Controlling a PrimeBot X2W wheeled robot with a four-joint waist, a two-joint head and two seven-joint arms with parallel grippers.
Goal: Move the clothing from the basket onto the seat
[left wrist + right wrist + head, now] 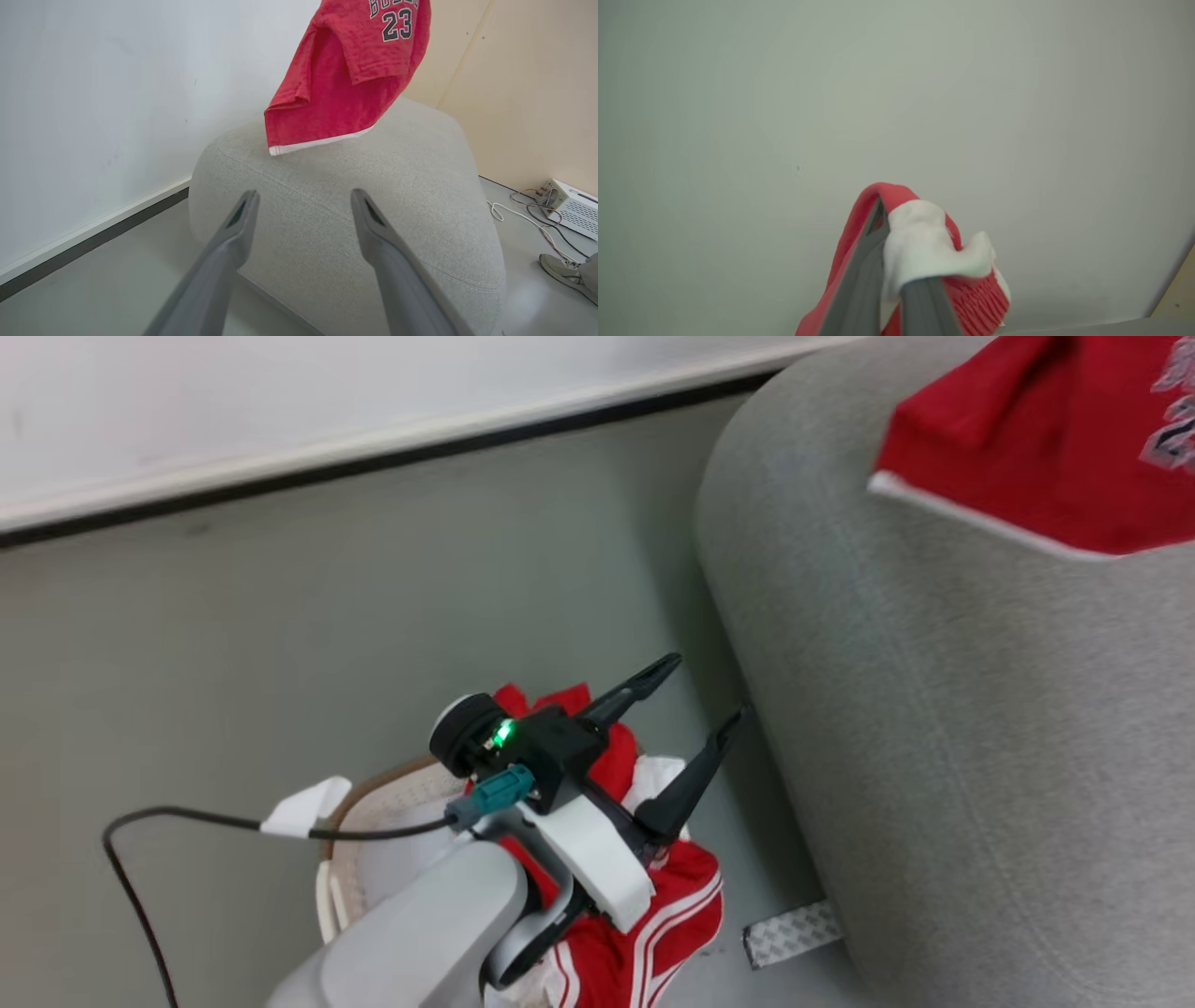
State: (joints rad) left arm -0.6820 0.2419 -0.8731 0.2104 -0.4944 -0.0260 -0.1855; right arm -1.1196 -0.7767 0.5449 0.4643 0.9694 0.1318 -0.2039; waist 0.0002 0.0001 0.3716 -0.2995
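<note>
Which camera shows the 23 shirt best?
Left wrist view: the red shirt hangs over the seat, 23 readable. Head view shows a corner; right wrist view, its cloth bunched in the right gripper.

Around me: grey floor point(280, 635); white wall point(280, 392), dark skirting point(373, 460), 11 o'clock; tape strip point(792, 933), 5 o'clock; my left wrist view, 4 o'clock: white vented box point(567, 207), cables point(507, 215), shoe point(558, 271).

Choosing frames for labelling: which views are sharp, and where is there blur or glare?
Head view: even light, slightly soft, a green light glowing on the open left gripper, no glare. Left wrist view: the 23 on the red shirt reads sharp; its fingers are soft. Right wrist view: the red and white cloth in the right gripper's shut jaws is out of focus.
</note>
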